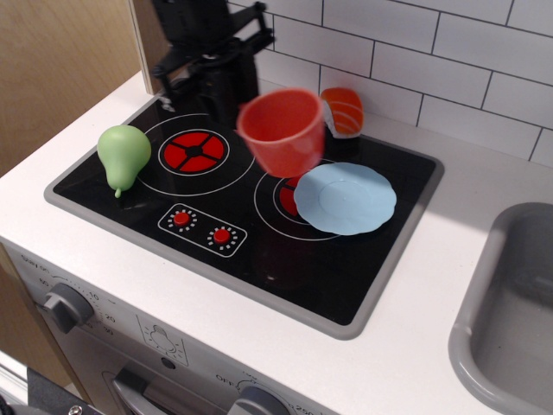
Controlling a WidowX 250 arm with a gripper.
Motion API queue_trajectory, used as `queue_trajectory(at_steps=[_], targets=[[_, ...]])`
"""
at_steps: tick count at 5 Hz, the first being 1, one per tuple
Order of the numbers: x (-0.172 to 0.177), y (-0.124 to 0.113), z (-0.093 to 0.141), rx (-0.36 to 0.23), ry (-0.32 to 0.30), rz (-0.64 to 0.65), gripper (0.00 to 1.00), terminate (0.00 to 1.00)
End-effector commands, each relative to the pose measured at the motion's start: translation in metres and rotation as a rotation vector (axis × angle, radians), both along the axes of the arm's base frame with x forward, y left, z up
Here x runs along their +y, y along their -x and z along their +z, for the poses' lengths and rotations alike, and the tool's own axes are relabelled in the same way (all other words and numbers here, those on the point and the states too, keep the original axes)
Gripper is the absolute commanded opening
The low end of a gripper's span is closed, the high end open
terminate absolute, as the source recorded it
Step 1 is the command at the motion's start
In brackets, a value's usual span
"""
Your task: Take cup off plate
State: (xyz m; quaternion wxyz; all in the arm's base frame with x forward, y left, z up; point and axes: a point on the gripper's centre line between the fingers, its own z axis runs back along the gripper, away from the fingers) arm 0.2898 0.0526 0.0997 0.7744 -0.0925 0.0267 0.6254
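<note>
The coral-red cup (pixel 283 131) hangs in the air, blurred, above the stove between the two burners and clear of the plate. My black gripper (pixel 232 97) is at the cup's left side and shut on it; the handle and the fingertips are hidden. The pale blue plate (pixel 346 198) lies bare on the right burner, to the lower right of the cup.
An orange-and-white sushi piece (pixel 343 110) sits behind the plate by the tiled wall. A green pear (pixel 123 156) lies at the stove's left edge. A wooden panel (pixel 60 69) rises at the left. A grey sink (pixel 510 303) is at the right.
</note>
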Motion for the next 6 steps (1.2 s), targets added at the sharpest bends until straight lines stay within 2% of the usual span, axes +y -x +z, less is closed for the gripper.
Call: queue_trajectory(at_steps=[1, 2, 4, 5, 6], targets=[[0.035, 0.004, 0.010, -0.074, -0.068, -0.062, 0.00, 0.00], [0.046, -0.001, 0.002, -0.077, -0.100, -0.051, 0.00, 0.00], [0.052, -0.008, -0.019, -0.032, -0.134, -0.042, 0.00, 0.00], [0.049, -0.010, -0.021, 0.005, -0.100, -0.024, 0.00, 0.00], [0.048, -0.009, -0.016, 0.018, -0.086, -0.002, 1.00, 0.00]])
